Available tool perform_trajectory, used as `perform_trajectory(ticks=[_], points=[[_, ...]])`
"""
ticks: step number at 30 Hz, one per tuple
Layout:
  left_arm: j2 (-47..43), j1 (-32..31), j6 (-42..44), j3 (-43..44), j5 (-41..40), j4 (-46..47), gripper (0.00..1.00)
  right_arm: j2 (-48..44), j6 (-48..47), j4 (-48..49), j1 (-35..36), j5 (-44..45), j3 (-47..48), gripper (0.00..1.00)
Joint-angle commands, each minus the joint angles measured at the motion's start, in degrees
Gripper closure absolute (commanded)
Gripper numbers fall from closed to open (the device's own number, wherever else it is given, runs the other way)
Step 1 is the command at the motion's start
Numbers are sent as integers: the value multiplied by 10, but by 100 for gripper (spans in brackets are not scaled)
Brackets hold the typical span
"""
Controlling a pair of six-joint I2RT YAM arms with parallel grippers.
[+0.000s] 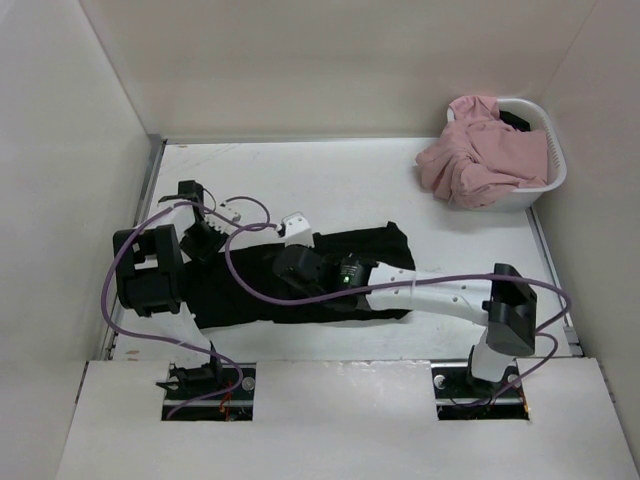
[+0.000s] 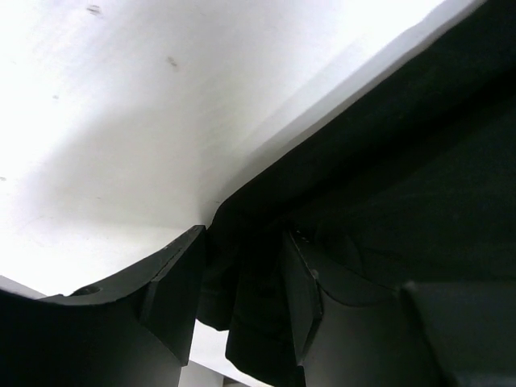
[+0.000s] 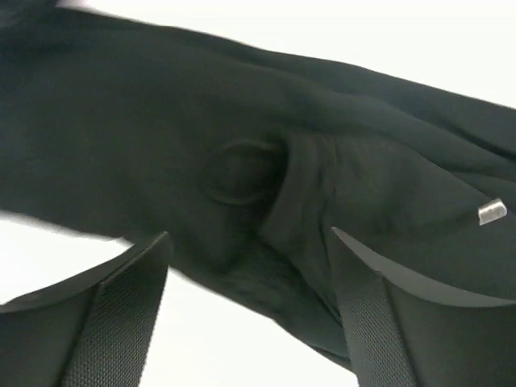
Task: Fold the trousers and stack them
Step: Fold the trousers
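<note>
While the left gripper opened around a fold at the edge of the trousers, the right gripper hung spread wide over the cloth, holding nothing. Trousers lay spread on the table, near-left of the basket. Likely step: setting grips for a fold, neither side secured. Next move called for the right to close on an edge. Bare table stretched left of the basket; the side wall crowded the end farthest from it.
</note>
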Motion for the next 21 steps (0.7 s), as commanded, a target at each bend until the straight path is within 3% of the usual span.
perform_trajectory(ticks=[1,6,8,10,12,17,21], points=[[20,11,-4,17,11,53,59,-64,-102,159,21,-114,10,15],[-3,16,-10,50,11,43,51,-192,-53,170,-24,-60,-47,31],[-23,14,-10,65,12,36,48,-251,-9,126,-75,-36,-109,50],[-47,10,-13,84,16,24,46,-304,48,71,-136,-35,-178,77],[-71,-4,-21,109,25,8,45,-342,91,27,-191,-61,-239,91],[-124,-60,-56,183,62,-36,42,-405,154,37,-249,-154,-385,97],[-155,-136,-93,210,109,-80,41,-422,232,73,-269,-177,-500,97]])
